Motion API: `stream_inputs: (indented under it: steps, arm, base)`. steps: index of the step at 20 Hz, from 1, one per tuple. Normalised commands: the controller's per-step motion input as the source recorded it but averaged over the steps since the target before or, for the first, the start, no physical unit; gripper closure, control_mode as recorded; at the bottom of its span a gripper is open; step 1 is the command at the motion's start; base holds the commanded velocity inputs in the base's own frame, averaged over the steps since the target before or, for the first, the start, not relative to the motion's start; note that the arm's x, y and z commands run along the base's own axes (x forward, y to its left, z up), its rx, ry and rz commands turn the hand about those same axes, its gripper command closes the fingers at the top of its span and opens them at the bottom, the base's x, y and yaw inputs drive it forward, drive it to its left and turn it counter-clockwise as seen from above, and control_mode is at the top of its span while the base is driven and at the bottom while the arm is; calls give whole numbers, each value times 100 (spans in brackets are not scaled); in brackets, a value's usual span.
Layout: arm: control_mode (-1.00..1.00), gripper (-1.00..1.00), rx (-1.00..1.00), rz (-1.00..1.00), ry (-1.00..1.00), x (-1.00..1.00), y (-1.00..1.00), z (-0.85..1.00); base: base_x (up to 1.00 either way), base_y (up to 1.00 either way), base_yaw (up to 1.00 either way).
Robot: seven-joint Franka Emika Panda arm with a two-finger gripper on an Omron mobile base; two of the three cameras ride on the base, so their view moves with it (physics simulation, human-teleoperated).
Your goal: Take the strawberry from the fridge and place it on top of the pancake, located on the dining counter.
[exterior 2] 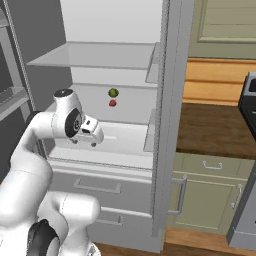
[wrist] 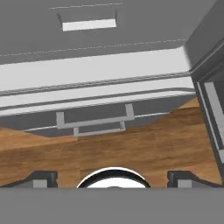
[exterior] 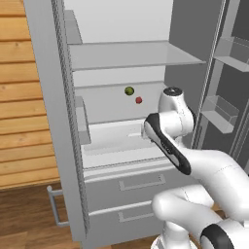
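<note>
Strawberry [exterior: 138, 100] sits about halfway back on the fridge [exterior: 58, 121] shelf: tiny, light, soft, easily bruised, so pinch its sides gently. Claw [wrist: 113, 178] gapes wide, holding nothing.

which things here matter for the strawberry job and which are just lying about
For the job:
- strawberry, on a shelf in the fridge
- fridge, doors open
- tool, open and empty, pointing down at the fridge drawers

Just lying about:
- green round fruit, beside the strawberry
- sage-green cabinet
- wooden floor
</note>
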Motion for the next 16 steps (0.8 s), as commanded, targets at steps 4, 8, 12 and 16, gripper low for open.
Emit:
stream_inputs:
  steps: [4,8,12,16]
  arm:
    - [-100,-100,-11,-15,9,-51,-9,-3]
    - [-100,-100,24,-6,-5,-62,-24,0]
    - [-100,-100,24,10,0,-48,-6,0]
    - [-100,-100,2,3,0,-35,-1,0]
  base:
    - [0,0,0]
    - [0,0,0]
    - [0,0,0]
    - [0,0,0]
